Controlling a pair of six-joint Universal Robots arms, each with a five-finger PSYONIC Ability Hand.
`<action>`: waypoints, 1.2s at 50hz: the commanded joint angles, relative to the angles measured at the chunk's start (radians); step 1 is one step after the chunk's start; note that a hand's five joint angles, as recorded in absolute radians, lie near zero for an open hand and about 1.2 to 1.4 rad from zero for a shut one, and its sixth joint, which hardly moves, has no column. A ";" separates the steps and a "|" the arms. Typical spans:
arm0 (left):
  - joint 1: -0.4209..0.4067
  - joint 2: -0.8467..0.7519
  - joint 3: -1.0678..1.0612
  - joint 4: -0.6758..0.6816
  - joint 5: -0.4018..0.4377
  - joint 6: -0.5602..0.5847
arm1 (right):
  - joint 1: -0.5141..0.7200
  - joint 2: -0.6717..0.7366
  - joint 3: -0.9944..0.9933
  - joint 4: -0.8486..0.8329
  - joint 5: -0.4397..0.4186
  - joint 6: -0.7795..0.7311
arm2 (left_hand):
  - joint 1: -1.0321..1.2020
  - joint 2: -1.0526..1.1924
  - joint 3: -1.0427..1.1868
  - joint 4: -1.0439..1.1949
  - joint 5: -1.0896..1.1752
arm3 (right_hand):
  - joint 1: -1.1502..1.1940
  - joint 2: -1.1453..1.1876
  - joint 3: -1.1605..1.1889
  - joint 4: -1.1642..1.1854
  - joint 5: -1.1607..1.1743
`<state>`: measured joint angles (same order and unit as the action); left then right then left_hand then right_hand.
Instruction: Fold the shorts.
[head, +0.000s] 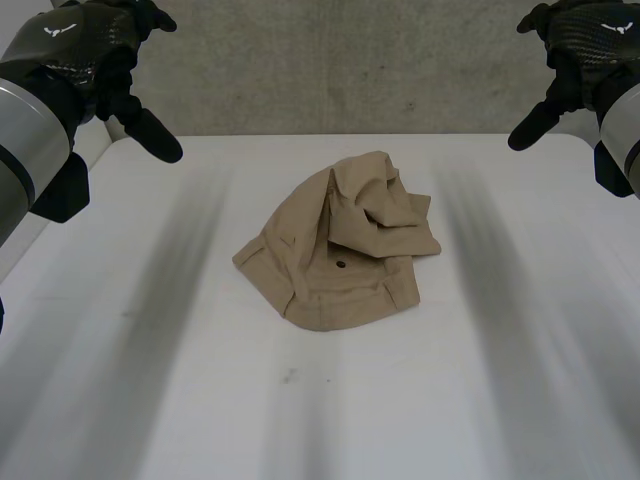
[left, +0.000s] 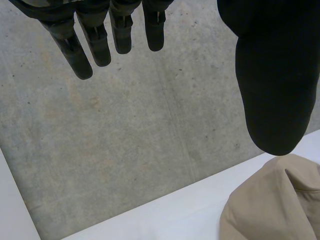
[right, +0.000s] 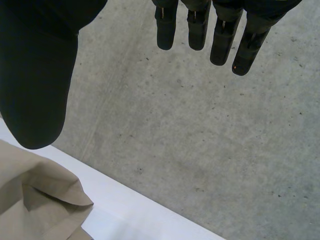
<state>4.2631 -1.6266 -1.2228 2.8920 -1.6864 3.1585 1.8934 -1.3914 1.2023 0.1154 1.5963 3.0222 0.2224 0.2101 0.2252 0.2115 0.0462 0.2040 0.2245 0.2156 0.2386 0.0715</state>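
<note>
Shorts (head: 340, 250): tan, crumpled in a heap at the middle of the table (head: 480, 380); one part is bunched up over the flatter rest.
Left hand (head: 75, 45): held above the table's far left corner, well apart from the shorts. The fingers (left: 95, 35) are straight and parted from the thumb, and nothing is held.
Right hand (head: 590, 35): held above the far right corner. The fingers (right: 200, 30) are straight, and nothing is held.
Wall (head: 330, 60): grey concrete, seen beyond the table.
</note>
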 joint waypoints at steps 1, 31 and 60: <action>0.000 -0.006 -0.014 0.007 0.004 0.001 | 0.001 0.005 0.002 0.000 -0.013 -0.011 | -0.048 -0.036 -0.051 -0.037 -0.046 | -0.029 -0.050 -0.041 -0.064 -0.072; -0.147 -0.578 -0.012 0.231 -0.010 -0.008 | -0.013 0.106 0.414 -0.108 -0.211 -0.345 | 0.106 0.118 0.103 0.117 0.107 | -0.029 -0.050 -0.041 -0.064 -0.072; -0.017 -0.583 0.112 0.237 -0.305 -0.192 | -0.002 0.157 0.471 -0.158 -0.206 -0.342 | 1.174 1.186 1.171 1.185 1.176 | -0.029 -0.050 -0.041 -0.064 -0.072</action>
<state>4.1190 -2.3336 -1.0855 3.1205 -1.8612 2.9588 1.8895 -1.2453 1.6723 -0.0407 1.3899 2.6799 1.0960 1.1834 1.1741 1.1933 0.9738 0.2040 0.2245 0.2156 0.2386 0.0714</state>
